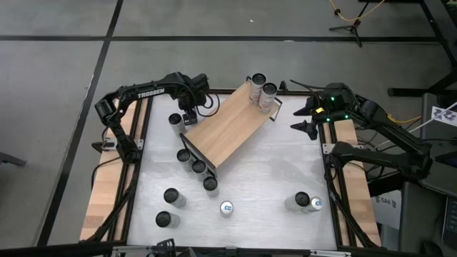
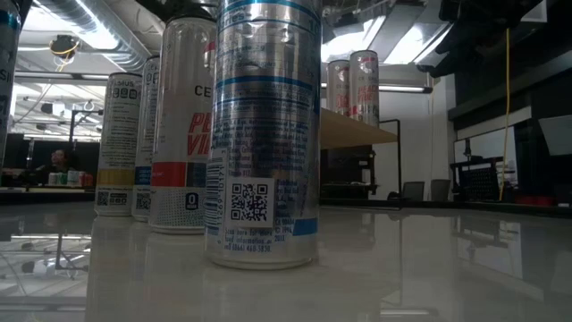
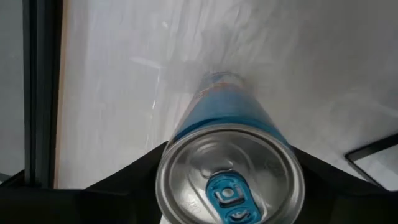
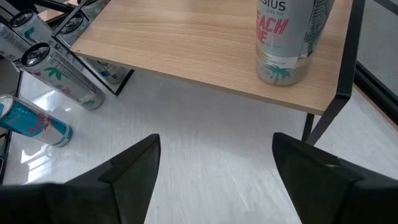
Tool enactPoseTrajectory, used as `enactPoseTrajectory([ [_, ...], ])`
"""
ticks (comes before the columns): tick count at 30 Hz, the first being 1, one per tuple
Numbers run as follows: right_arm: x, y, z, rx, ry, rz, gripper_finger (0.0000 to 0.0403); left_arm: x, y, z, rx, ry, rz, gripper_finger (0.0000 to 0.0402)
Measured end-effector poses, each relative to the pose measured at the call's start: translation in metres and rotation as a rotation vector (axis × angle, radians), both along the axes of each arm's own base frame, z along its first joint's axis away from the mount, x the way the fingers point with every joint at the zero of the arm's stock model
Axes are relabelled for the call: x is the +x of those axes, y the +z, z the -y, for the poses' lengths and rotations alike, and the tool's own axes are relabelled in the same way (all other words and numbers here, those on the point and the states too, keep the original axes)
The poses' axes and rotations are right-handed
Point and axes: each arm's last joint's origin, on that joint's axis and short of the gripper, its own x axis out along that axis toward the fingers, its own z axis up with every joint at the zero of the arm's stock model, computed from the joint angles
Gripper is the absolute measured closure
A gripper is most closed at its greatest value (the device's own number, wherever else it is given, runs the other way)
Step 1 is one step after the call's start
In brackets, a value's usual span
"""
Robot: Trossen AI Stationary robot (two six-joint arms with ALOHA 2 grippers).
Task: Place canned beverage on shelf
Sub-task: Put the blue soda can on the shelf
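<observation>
White tabletop (image 1: 271,178) bears wooden shelf (image 1: 228,128) and scattered cans (image 1: 170,196).

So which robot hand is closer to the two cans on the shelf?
Right. The right gripper sits just beside the two cans; the left gripper is at the shelf's other end.

"TROSSEN" on left arm (image 1: 146,91), "EACH" on shelf can (image 4: 291,38) (letters cropped)

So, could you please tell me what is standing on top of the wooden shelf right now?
Two cans stand upright, close together, at one end of the shelf; the rest of the board is bare. What lies beneath the board is hidden from above.
</observation>
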Motion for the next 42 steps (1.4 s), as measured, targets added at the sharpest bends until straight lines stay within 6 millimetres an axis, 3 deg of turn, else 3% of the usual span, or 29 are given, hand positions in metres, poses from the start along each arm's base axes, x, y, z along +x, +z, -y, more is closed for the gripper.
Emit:
enactPoseTrajectory([
  [7, 0.000, 0.000, 0.000, 0.000, 0.000, 0.000, 0.0098, 0.001, 0.003, -0.001, 0.008, 0.057, 0.017, 0.0182],
  [11, 0.000, 0.000, 0.000, 0.000, 0.000, 0.000, 0.0098, 0.005, 0.016, -0.004, 0.027, 0.059, 0.042, 0.0182],
  [25, 0.000, 0.000, 0.000, 0.000, 0.000, 0.000, 0.0098, 0.001, 0.113, -0.002, 0.115, 0.119, 0.100, 0.0182],
  [34, 0.000, 0.000, 0.000, 0.000, 0.000, 0.000, 0.0098, 0.003, 0.157, 0.021, 0.105, -0.006, 0.181, 0.0182],
  [42, 0.000, 0.000, 0.000, 0.000, 0.000, 0.000, 0.0098, 0.022, 0.166, 0.060, 0.022, -0.206, 0.260, 0.0181],
])
